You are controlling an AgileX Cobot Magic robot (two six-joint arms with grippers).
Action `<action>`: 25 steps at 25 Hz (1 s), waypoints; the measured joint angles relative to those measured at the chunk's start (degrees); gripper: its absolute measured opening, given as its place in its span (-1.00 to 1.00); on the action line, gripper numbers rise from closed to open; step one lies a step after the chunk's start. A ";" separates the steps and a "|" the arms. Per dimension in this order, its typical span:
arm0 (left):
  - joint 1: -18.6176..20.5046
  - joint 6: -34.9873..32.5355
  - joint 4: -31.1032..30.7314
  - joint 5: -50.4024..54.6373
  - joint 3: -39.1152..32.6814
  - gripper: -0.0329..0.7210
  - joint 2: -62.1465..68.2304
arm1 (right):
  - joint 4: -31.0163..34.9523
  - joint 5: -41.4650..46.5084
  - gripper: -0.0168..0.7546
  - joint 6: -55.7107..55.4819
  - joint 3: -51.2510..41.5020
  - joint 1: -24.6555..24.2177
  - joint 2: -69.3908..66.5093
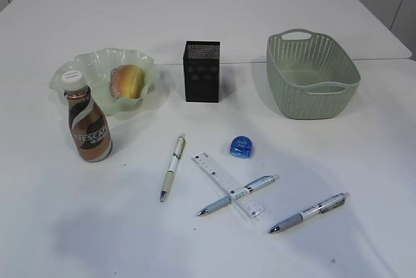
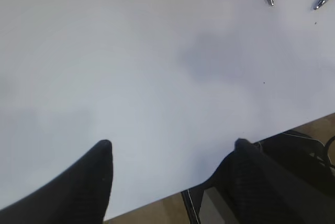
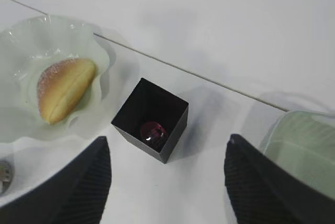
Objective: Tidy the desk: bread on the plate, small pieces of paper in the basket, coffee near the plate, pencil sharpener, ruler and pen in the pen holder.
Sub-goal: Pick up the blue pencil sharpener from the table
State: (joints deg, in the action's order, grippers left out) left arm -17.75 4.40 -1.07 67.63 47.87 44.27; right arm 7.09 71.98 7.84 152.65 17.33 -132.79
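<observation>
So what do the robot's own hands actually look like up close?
Only the wrist cameras show them. Each hand, the left hand and the right hand, ends in two broad black fingers that taper to rounded tips, with a finely ribbed, matte surface. No markings show. The arms themselves are out of view, and so is any cabling on the hands.

Gripper hardware, both wrist views

Left gripper (image 2: 172, 150): two matte black fingers (image 2: 84, 187) with a fine ribbed texture, broad at the base and tapering to rounded tips. Right gripper (image 3: 167, 148): identical black ribbed fingers (image 3: 78, 187) of the same tapered, rounded form. No screws, cables or markings can be made out on either gripper.
</observation>
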 joint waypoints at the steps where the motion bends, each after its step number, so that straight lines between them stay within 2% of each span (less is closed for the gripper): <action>1: 0.00 0.09 0.14 0.58 0.00 0.41 0.00 | -0.85 0.12 0.42 -3.12 -1.63 0.00 3.37; 8: 0.00 0.46 2.22 1.96 0.00 0.41 0.00 | -1.66 0.25 0.42 -7.47 -12.43 0.00 11.96; 9: 0.00 0.46 2.22 1.96 0.00 0.41 0.00 | -2.86 0.25 0.42 -7.84 -17.60 0.00 14.96; 12: 0.00 0.46 2.34 2.01 0.00 0.41 0.00 | -3.60 0.25 0.42 -8.59 -22.94 0.00 17.64; 13: 0.00 0.46 2.45 2.01 0.00 0.41 0.00 | -4.01 0.25 0.42 -9.58 -28.51 0.00 20.49; 14: 0.00 0.46 2.48 2.01 0.00 0.41 0.00 | -4.01 0.25 0.42 -9.58 -28.51 0.00 20.49; 15: 0.00 0.46 2.48 2.01 0.00 0.41 0.00 | -4.01 0.25 0.42 -10.15 -34.38 0.00 23.37; 17: 0.00 0.46 2.57 2.01 0.00 0.41 0.00 | -4.01 0.25 0.42 -10.22 -39.53 0.00 25.38; 20: 0.00 0.46 3.12 2.01 0.00 0.41 0.00 | -4.01 0.25 0.42 -10.22 -41.95 0.00 25.71; 21: 0.00 0.46 3.58 2.01 0.00 0.41 0.00 | -3.79 0.12 0.42 -11.54 -46.64 0.00 25.71; 25: 0.00 0.46 5.44 1.51 0.00 0.41 0.00 | -3.40 -0.33 0.42 -18.83 -52.87 0.00 25.71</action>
State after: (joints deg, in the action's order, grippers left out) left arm -17.75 4.86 4.36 69.14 47.87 44.27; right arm 3.68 71.65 -10.99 99.78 17.33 -107.08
